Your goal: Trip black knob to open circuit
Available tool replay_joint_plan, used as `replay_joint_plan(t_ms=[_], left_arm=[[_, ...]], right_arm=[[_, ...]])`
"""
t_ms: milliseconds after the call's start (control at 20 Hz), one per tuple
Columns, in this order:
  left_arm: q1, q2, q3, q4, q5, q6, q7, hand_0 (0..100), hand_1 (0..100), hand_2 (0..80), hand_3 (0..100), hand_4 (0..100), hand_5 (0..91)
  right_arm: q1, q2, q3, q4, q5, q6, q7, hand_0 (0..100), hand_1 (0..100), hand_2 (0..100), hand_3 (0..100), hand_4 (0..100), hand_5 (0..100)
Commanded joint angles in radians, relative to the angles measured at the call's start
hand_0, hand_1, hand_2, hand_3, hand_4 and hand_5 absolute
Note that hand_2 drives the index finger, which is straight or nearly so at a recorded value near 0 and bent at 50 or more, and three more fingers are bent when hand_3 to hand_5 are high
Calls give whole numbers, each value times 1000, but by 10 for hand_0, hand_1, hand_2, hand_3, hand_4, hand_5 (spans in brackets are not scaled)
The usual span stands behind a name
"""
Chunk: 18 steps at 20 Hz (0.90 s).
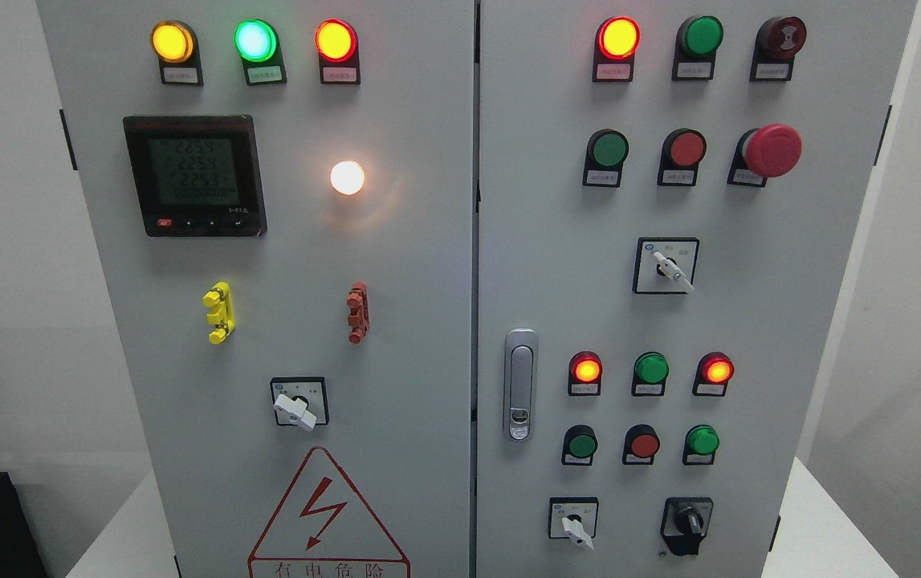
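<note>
While neither hand showed anywhere in the head view, I could not tell whether the fingers of either were spread, curled or pinching anything, and I logged both as out of sight.

I located the black knob (686, 523) near the lower right corner of the cabinet's right door (556, 241), close to the door's bottom edge. It sat just right of a white selector switch (574, 522) in the same bottom row, and below a row of three small buttons, of which the right green button (702, 440) stood almost directly above it. The door latch (520, 384) lay well to its left, by the door's inner edge.

I judged the knob's grip bar to run roughly vertical, though the dark housing made its exact angle hard to read.

Because the knob lay on the right half of the cabinet, I judged the right arm the nearer one, entering from the lower right. From that entry the knob would lie up and forward of the hand. I judged the task not yet begun: no contact with the knob was visible.
</note>
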Motion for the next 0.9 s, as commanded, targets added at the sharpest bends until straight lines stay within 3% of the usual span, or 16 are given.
replay_joint_plan(t_ms=[0,852], left_arm=[[-3,-2,1,0,2,-3,0,120,389,0,0,0,0],[-2,-2,1,0,2,-1,0,120,389,0,0,0,0]], right_arm=[[-3,-4,1,-46,-4,7,7,71,130,58,1000,1000,981],[-103,-13,-11,-201,-5,156,9,82,117,53,1000,1000,981]])
